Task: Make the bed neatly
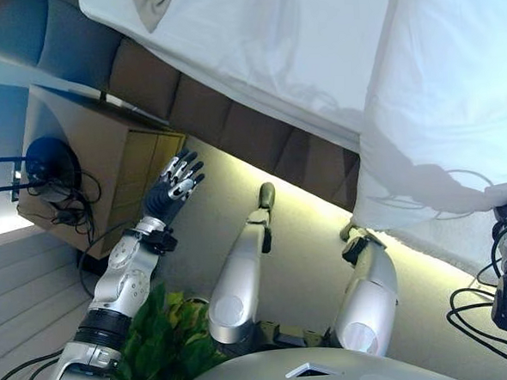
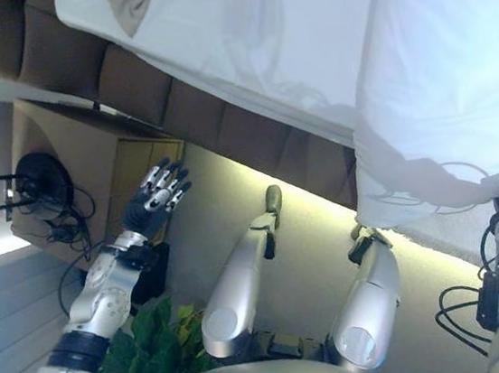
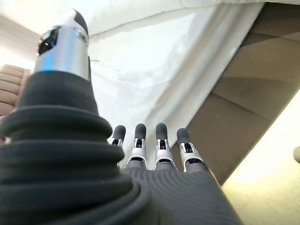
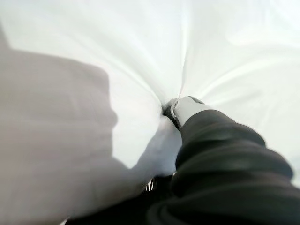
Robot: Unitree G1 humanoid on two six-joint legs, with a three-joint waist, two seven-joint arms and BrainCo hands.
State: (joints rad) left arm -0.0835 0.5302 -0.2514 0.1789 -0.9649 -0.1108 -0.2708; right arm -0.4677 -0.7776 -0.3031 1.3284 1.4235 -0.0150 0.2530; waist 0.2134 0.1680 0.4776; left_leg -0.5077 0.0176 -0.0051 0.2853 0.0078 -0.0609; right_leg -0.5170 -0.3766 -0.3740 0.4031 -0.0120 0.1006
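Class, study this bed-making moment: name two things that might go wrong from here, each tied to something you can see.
1. The right hand is gripping the white duvet alone, while the left hand is open in the air, so a pull may drag it askew.
2. The duvet's edge hangs off the bed's padded side; it may slide toward the floor.

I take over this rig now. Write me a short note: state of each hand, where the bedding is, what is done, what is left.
Left hand: open, fingers spread, holding nothing, raised beside the bed's brown padded side.
Right hand: pinching a fold of the white duvet.
Duvet: bunched on the robot's right, its edge hanging over the bed's side. The white sheet further along is uncovered.
Done: duvet gripped.
Left: probably pull it across the sheet, smooth it and straighten the edge.
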